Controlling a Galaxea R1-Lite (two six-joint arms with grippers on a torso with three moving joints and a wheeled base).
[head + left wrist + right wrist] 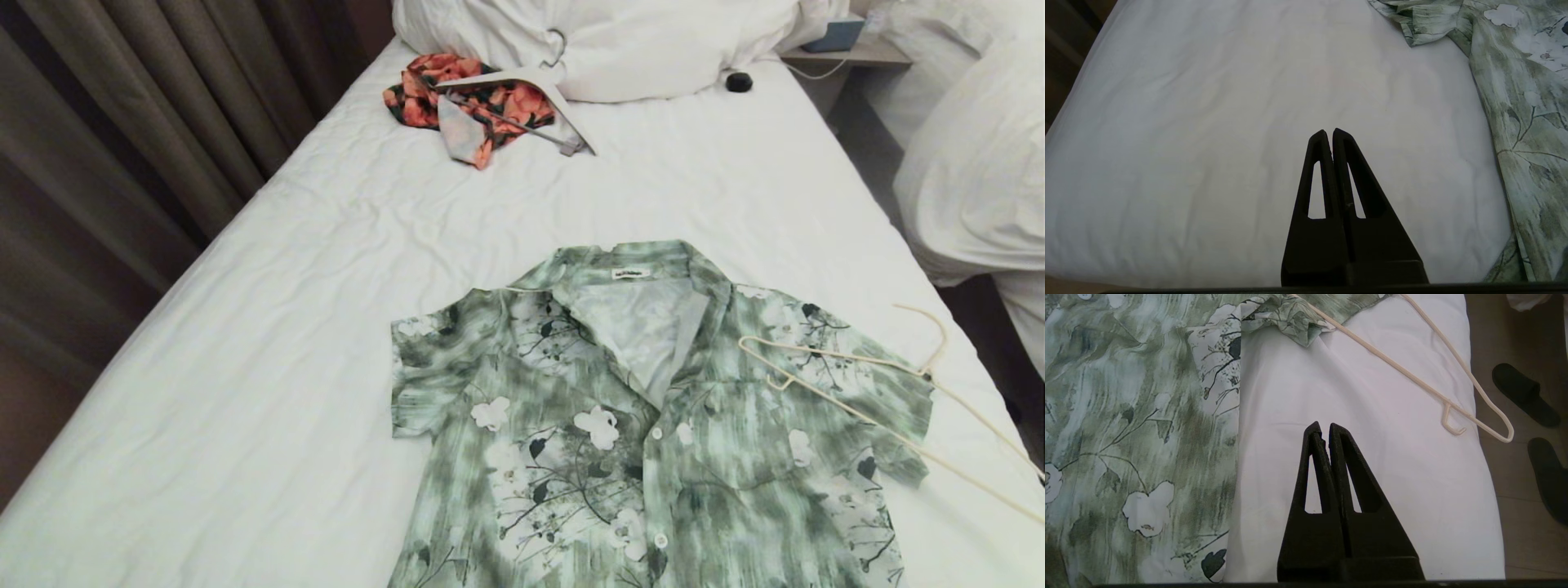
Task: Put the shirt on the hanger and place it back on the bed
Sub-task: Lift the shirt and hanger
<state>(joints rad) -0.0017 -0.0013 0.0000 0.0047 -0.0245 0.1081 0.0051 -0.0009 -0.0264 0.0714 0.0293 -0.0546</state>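
Nothing of the task is done yet — the shirt lies flat and buttoned on the bed; the hanger rests across its sleeve, reaching past the mattress edge; the left gripper and right gripper hover over bare sheet, fingers pressed together, holding nothing; hanging and setting down remain.
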